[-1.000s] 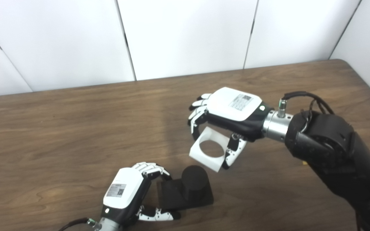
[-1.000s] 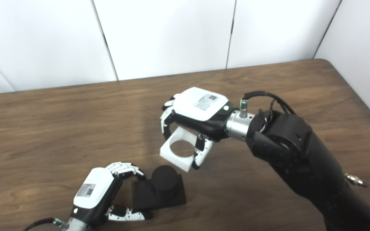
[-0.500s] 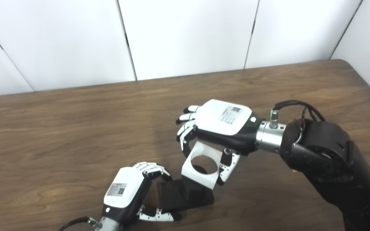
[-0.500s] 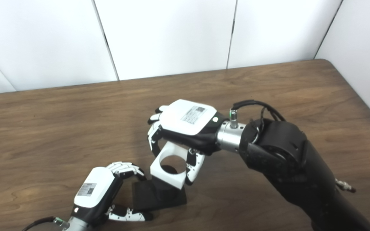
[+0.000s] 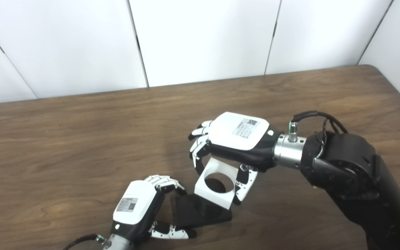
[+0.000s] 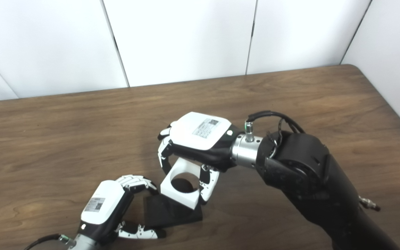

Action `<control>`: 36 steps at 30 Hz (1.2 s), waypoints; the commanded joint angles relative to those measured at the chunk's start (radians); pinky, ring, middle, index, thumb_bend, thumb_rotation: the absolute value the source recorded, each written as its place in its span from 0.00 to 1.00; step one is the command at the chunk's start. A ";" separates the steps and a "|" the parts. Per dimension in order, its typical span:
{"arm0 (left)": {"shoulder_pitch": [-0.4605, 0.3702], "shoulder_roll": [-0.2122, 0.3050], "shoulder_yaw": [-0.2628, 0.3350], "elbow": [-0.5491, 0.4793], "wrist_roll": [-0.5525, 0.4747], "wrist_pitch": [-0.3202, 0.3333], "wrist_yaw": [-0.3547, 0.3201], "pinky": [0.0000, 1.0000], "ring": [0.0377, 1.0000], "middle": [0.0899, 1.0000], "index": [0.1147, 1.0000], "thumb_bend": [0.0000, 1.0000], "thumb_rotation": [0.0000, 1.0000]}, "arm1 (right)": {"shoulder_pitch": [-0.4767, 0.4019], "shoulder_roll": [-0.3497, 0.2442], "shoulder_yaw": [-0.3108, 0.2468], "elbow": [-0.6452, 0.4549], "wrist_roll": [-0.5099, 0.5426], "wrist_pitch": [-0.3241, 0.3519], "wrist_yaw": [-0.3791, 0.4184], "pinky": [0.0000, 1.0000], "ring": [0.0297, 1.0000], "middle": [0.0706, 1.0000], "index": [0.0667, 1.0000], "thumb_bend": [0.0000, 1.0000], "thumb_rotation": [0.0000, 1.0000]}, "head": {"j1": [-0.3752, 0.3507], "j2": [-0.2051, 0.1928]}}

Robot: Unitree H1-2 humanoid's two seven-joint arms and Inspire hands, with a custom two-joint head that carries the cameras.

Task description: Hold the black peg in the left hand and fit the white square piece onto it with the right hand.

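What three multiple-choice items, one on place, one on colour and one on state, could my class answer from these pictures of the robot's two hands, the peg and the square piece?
1. Where is the white square piece?
A. Flat on the table by the back wall
B. Over the black peg, whose top shows through its round hole
C. In the left hand

2. What colour is the table?
A. Brown wood
B. White
C. Green

3. What is the right hand doing?
A. Hanging open and empty
B. Resting flat on the table
C. Gripping the white square piece

Answers:
1 B: the dark peg top fills part of the hole, above the black base.
2 A: wood grain shows all round.
3 C: its fingers and thumb clasp opposite sides of the piece, while the left hand steadies the peg's base.
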 commanded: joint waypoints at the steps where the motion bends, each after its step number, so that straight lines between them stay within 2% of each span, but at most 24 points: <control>1: 0.012 -0.001 -0.020 0.010 0.005 0.015 -0.060 0.79 0.75 0.67 0.42 0.52 0.04 | -0.024 0.000 -0.009 -0.021 -0.004 -0.010 -0.011 0.93 0.90 0.76 0.45 0.52 0.13 | 0.002 0.002; 23: 0.011 -0.022 -0.027 0.006 0.023 0.017 -0.061 0.78 0.75 0.67 0.42 0.52 0.04 | -0.001 -0.003 0.020 -0.012 -0.012 -0.031 -0.006 0.97 0.91 0.77 0.45 0.52 0.13 | 0.026 0.010; 36: 0.011 -0.034 -0.031 -0.003 0.032 0.026 -0.069 0.78 0.75 0.67 0.42 0.52 0.05 | 0.012 -0.008 0.014 0.006 -0.016 -0.066 -0.041 0.99 0.92 0.77 0.45 0.52 0.13 | 0.032 0.012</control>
